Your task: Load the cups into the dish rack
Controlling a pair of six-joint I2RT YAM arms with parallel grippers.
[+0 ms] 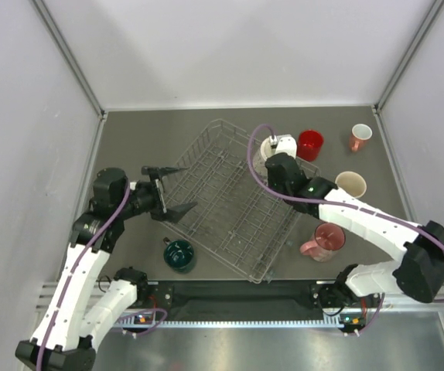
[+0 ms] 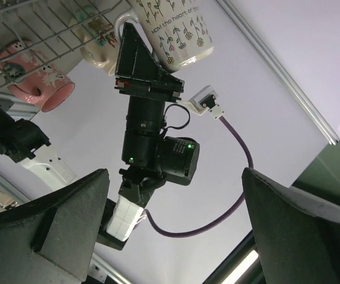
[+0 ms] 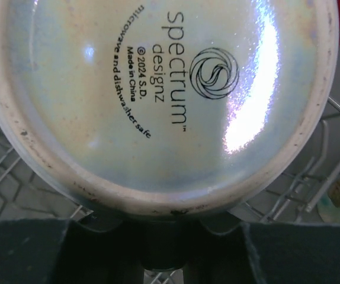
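A white flowered mug [image 1: 270, 147] is pinched by the right jaws at the far corner of the dish rack [image 1: 222, 197], where no cup is seen set down yet. The left jaws are spread wide; the teal cup [image 1: 179, 254], pink cup [image 1: 326, 240], cream cup [image 1: 350, 184], red cup [image 1: 310, 144] and salmon cup [image 1: 359, 137] are left on the table [image 1: 145, 139].

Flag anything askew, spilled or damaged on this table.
The dish rack sits askew, turned diagonally to the edges of the table. Nothing looks spilled or broken. The teal mug stands upright outside the rack, by its near left side.
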